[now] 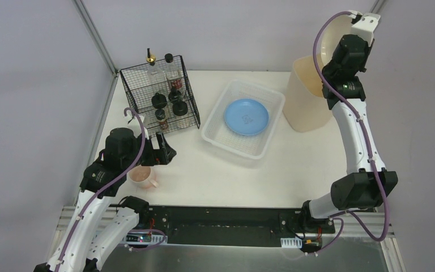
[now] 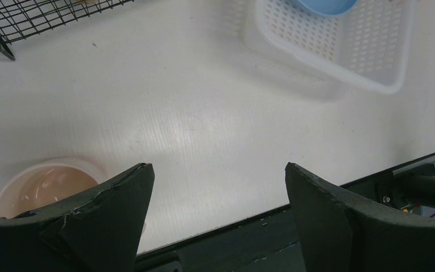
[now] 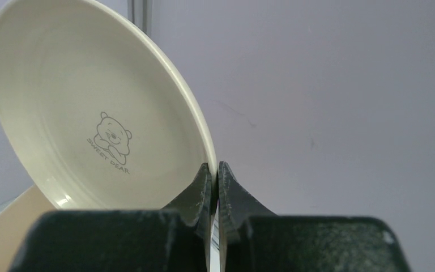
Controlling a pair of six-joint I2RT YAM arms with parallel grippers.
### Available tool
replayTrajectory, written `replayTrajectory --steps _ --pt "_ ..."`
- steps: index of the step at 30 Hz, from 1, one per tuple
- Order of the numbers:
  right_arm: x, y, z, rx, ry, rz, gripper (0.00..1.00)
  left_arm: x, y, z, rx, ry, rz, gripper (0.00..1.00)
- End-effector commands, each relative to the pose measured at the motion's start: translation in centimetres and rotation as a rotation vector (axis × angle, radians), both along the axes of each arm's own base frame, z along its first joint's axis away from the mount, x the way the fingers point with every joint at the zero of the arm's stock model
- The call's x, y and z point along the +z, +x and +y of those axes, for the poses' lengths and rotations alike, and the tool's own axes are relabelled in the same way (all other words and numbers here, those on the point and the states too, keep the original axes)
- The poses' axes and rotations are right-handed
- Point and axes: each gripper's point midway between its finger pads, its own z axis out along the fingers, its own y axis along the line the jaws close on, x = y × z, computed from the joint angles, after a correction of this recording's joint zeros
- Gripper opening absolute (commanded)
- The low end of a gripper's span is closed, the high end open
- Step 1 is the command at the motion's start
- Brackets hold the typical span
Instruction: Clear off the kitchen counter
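The kitchen counter (image 1: 215,175) is a white tabletop. My right gripper (image 1: 355,25) is raised high at the back right, shut on the rim of a cream plate (image 3: 90,113) printed with a small bear. In the right wrist view its fingertips (image 3: 205,175) pinch the plate's edge. The cream plate (image 1: 333,42) hangs tilted above a tall cream bin (image 1: 306,96). At the left front, my left gripper (image 1: 164,150) hovers open over bare counter (image 2: 204,102), holding nothing. A pink cup (image 1: 141,177) stands just beside it, and the cup (image 2: 45,187) is partly hidden behind the left finger.
A white perforated basket (image 1: 263,141) in the middle holds a blue plate (image 1: 246,116). A black wire rack (image 1: 158,96) with several bottles stands at the back left. The basket (image 2: 340,51) and rack (image 2: 34,17) lie ahead of the left gripper. Grey walls enclose the counter.
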Motion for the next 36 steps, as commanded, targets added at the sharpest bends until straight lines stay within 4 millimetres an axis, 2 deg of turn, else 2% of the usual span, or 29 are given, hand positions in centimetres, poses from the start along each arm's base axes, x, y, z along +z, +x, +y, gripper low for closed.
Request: replayTrajectory --steps 1,8,15,19,23,26,29,33,35,36 --pt "5.3 -1.8 1.4 0.025 0.005 -0.172 0.0 0.2 0.7 0.0 0.004 0.0 -0.018 0.89" --pt "7.6 -2.6 6.3 0.188 0.103 -0.246 0.0 0.0 0.9 0.2 0.015 0.009 -0.014 0.89" --pt "6.1 -3.4 11.8 0.4 0.297 -0.22 0.0 -0.3 1.1 0.3 0.021 0.02 -0.002 0.89" --pt "4.5 -3.6 13.9 0.48 0.397 -0.173 0.0 -0.5 1.3 0.4 0.028 0.028 0.006 0.89" --pt "3.9 -3.8 14.0 0.491 0.386 -0.157 0.0 -0.7 1.3 0.5 0.034 0.035 0.012 0.89" --pt "5.1 -4.0 12.8 0.445 0.306 -0.176 0.0 -0.8 1.4 0.6 0.04 0.038 0.013 0.89" --pt "7.3 -4.5 11.0 0.367 0.215 -0.216 0.0 -0.8 1.4 0.6 0.043 0.041 0.015 0.89" --pt "9.2 -5.1 9.9 0.319 0.136 -0.246 0.0 -0.8 1.4 0.7 0.046 0.042 0.013 0.89" --pt "9.4 -5.2 9.9 0.322 0.147 -0.255 0.0 -0.7 1.4 0.7 0.046 0.041 0.012 0.89" --pt "8.9 -5.2 10.4 0.349 0.184 -0.245 0.0 -0.8 1.4 0.7 0.046 0.041 0.015 0.89"
